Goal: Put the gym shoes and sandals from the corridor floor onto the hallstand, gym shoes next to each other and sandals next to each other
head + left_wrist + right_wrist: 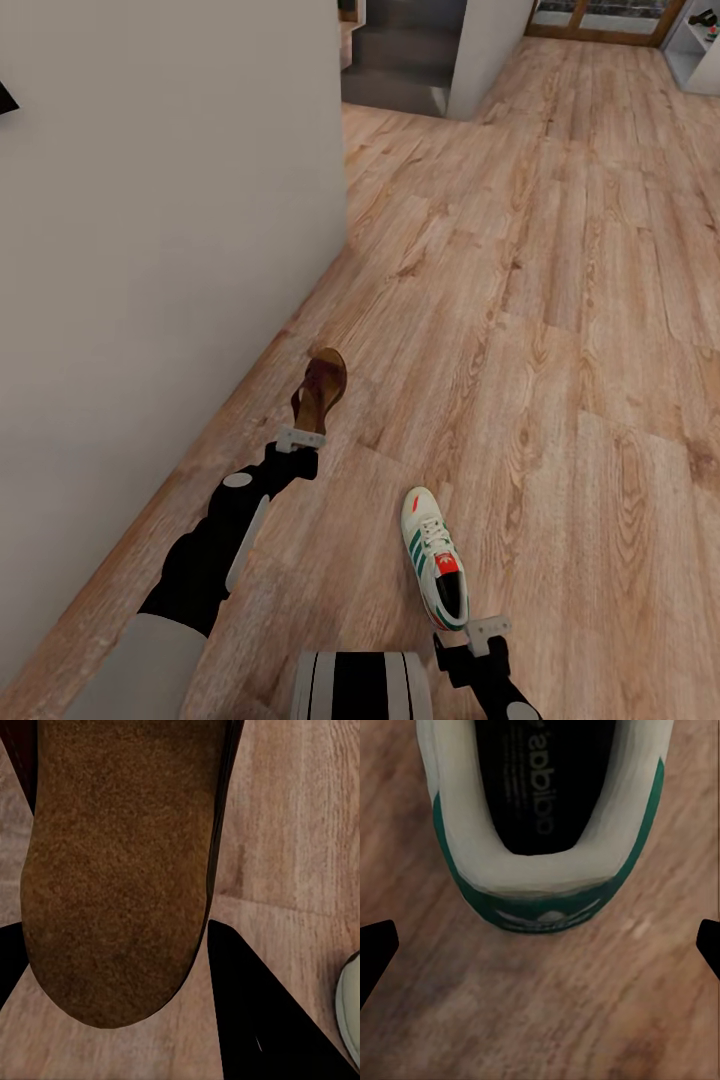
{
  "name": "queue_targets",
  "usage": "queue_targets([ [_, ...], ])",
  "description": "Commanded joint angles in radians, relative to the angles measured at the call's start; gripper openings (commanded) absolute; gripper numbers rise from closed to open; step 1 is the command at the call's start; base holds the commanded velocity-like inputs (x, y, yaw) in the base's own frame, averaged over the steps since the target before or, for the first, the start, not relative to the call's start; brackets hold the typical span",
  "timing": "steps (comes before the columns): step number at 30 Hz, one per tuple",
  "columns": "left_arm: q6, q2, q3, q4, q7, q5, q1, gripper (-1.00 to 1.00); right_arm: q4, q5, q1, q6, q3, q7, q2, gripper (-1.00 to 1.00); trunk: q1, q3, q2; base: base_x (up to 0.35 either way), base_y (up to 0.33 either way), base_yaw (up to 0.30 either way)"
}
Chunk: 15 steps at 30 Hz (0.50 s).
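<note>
We read one piece of text: the word "adidas" in pale letters on the dark insole of the gym shoe (547,810), seen in the right wrist view, running along the footbed toward the heel; above it lies a line of finer print, too blurred for us to read; on the green heel tab of the same shoe, just behind the collar, we make out a pale trefoil mark with small lettering beneath it that stays illegible.
</note>
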Motion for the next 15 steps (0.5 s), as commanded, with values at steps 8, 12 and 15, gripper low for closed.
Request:
queue_targets([
  [8, 0.005, 0.0, 0.001, -0.002, -0.009, -0.006, 0.0, -1.0, -0.001, 0.005, 0.0, -0.002, 0.001, -0.005, -0.002, 1.0, 0.0, -0.004, 0.0, 0.0, 0.0, 0.0],
  [12, 0.005, 0.0, 0.001, -0.001, -0.009, -0.007, 0.0, -1.0, -0.003, 0.004, 0.0, -0.001, 0.0, -0.005, -0.002, 1.0, 0.0, -0.013, 0.0, 0.0, 0.0, 0.0],
  [15, 0.005, 0.0, 0.001, 0.0, -0.008, -0.007, 0.0, -1.0, -0.003, 0.004, 0.0, -0.001, -0.014, -0.005, -0.002, 1.0, 0.002, -0.029, -0.001, 0.0, 0.0, 0.0],
])
